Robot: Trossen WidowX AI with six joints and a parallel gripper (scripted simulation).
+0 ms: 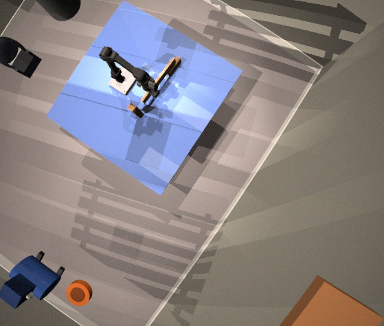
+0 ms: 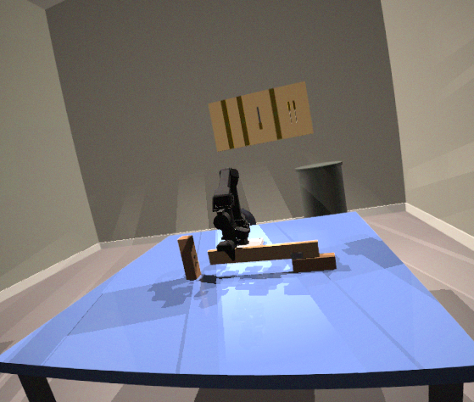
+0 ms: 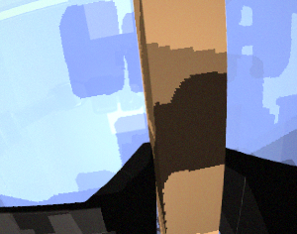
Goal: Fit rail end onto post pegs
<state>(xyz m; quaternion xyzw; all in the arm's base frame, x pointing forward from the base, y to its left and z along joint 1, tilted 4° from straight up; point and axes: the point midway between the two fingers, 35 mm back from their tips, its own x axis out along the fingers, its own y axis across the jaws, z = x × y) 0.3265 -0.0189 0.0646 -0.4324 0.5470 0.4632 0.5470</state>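
Note:
The wooden rail is raised off the table and looks close to level. Its far end is at the low footboard block; the seating in the bracket is too small to tell. The short wooden post stands upright beyond the rail's near end, with a visible gap between them. The pegs are too small to make out clearly, and the holes are hidden. My gripper is shut on the rail close to its near end, with a finger on each side.
The blue table carries all the parts. The arm's pale base plate lies beside the rail. A dark bin stands beyond the table. A blue object and an orange ring are on the floor.

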